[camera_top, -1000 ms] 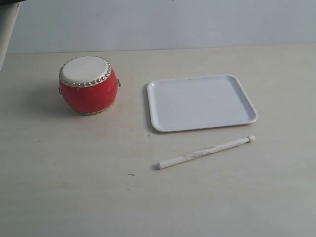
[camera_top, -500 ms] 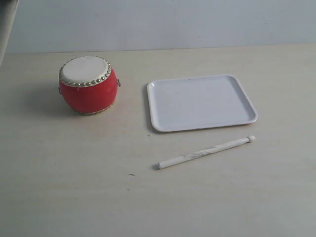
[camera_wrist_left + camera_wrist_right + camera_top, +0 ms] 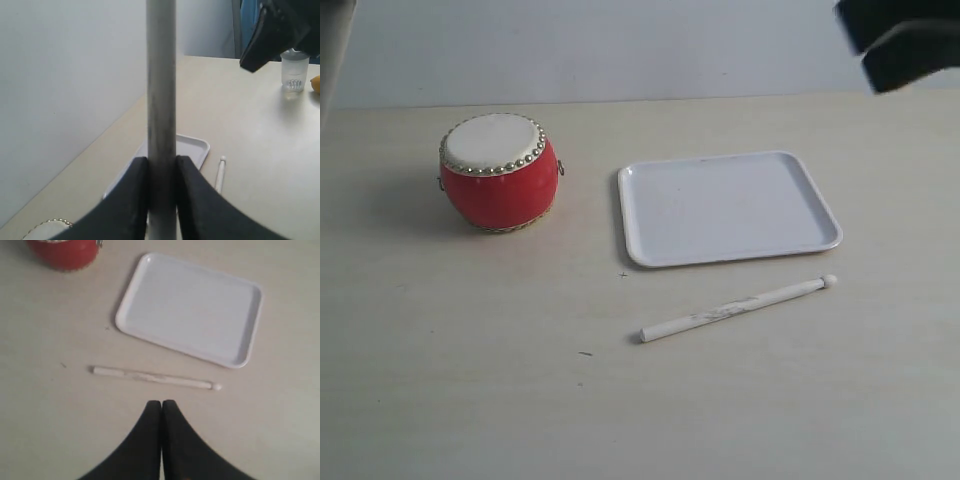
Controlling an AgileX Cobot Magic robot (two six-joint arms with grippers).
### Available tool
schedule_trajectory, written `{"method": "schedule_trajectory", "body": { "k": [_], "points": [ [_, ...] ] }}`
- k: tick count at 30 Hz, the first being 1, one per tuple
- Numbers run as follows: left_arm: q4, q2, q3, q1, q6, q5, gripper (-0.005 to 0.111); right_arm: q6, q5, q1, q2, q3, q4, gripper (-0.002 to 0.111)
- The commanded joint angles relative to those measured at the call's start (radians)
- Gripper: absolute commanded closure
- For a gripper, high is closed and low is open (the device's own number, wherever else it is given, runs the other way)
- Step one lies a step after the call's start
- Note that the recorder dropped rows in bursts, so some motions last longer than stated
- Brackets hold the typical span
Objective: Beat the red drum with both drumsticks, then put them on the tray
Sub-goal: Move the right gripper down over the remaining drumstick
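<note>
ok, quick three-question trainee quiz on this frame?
1. True or false: the tray holds no drumstick.
2. The left gripper fingers clamp: A) a drumstick B) a spoon C) nothing.
3. Where does the loose drumstick lie?

Key: 1 true. 2 A. 3 on the table, beside the tray, not touching it.
</note>
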Motion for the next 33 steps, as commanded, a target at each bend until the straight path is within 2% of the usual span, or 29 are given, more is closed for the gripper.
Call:
{"method": "schedule_trajectory", "body": {
  "k": [1, 4, 12, 16, 20, 22, 27, 33],
  "points": [
    [0.001, -0.005, 0.003, 0.002, -0.005, 0.036, 0.107, -0.005, 0.001, 0.001, 0.232, 0.042, 0.037, 0.108],
    [0.001, -0.005, 0.003, 0.002, -0.007, 0.039, 0.107, -0.032, 0.001, 0.001, 0.387, 0.042, 0.042, 0.108],
    [0.001, -0.005, 0.003, 0.002, -0.007, 0.039, 0.107, -0.020, -0.023, 0.001, 0.529, 0.042, 0.069, 0.107],
    [0.001, -0.005, 0.003, 0.002, -0.007, 0.041, 0.107, -0.029, -0.120, 0.001, 0.580, 0.042, 0.144, 0.091],
    [0.001, -0.005, 0.003, 0.002, -0.009, 0.046, 0.107, -0.019, -0.226, 0.001, 0.617, 0.042, 0.236, 0.064],
    [0.001, -0.005, 0.003, 0.002, -0.009, 0.047, 0.107, 0.023, -0.248, 0.001, 0.631, 0.042, 0.249, 0.055],
    [0.001, -0.005, 0.003, 0.002, -0.011, 0.063, 0.107, 0.134, -0.262, 0.001, 0.683, 0.042, 0.204, 0.054],
    [-0.004, -0.005, 0.003, 0.002, -0.027, 0.069, 0.107, 0.288, -0.308, -0.001, 0.728, 0.044, 0.060, 0.054]
  ]
}}
